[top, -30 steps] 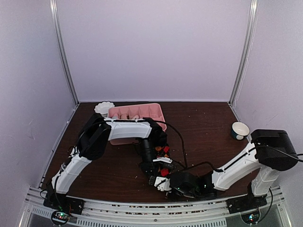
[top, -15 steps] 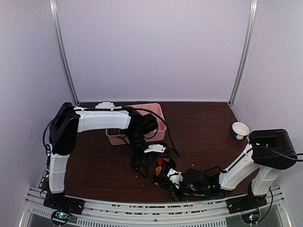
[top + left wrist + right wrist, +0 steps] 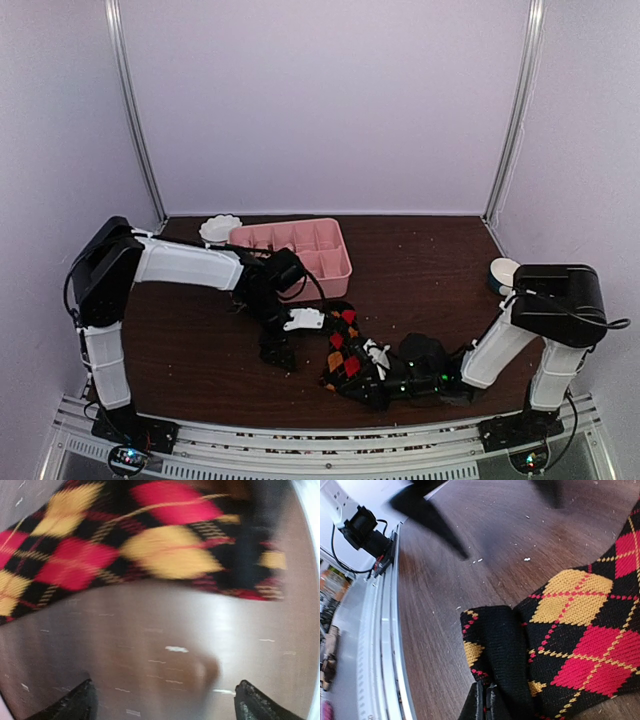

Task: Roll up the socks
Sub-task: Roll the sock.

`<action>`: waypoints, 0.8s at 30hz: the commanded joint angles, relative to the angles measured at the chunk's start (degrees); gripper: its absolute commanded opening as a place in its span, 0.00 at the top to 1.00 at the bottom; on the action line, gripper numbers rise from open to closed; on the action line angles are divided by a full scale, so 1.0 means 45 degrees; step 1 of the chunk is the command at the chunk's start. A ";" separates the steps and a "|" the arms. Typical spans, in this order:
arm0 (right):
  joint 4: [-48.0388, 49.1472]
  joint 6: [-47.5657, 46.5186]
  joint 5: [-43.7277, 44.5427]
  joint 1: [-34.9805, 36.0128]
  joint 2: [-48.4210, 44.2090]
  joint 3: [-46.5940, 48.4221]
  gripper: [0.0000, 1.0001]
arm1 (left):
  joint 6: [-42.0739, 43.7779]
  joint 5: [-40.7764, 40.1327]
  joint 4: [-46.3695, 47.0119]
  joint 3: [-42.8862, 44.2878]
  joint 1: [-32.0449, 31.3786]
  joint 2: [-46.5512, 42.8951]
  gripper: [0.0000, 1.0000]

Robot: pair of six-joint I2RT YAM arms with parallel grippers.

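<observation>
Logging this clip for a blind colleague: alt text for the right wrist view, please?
The shut right gripper pinches an edge of a black argyle sock with red and yellow diamonds, which lies on the dark wooden table.

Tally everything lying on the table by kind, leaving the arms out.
argyle sock: 1 (whether a second lies folded in with it cannot be told)
pink tray: 1
white scalloped dish: 1
small bowl: 1
Total: 4
</observation>
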 commanded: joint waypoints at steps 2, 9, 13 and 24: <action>-0.4005 0.1828 -0.1638 -0.1251 0.1521 -0.0034 1.00 | 0.1510 0.0941 0.0728 -0.0835 -0.1478 -0.1504 0.15; -0.3571 0.3935 -0.2945 -0.2209 0.2576 -0.0045 1.00 | 0.1789 0.1176 0.0637 -0.0348 -0.2431 -0.0871 0.25; -0.3099 0.4854 -0.3625 -0.2458 0.3020 -0.0035 1.00 | 0.1825 0.0462 0.1293 -0.0424 -0.2734 -0.0836 0.29; -0.3438 0.4969 -0.3513 -0.2568 0.3338 -0.0094 1.00 | 0.1382 -0.0113 0.1312 0.0777 -0.2751 0.0555 0.59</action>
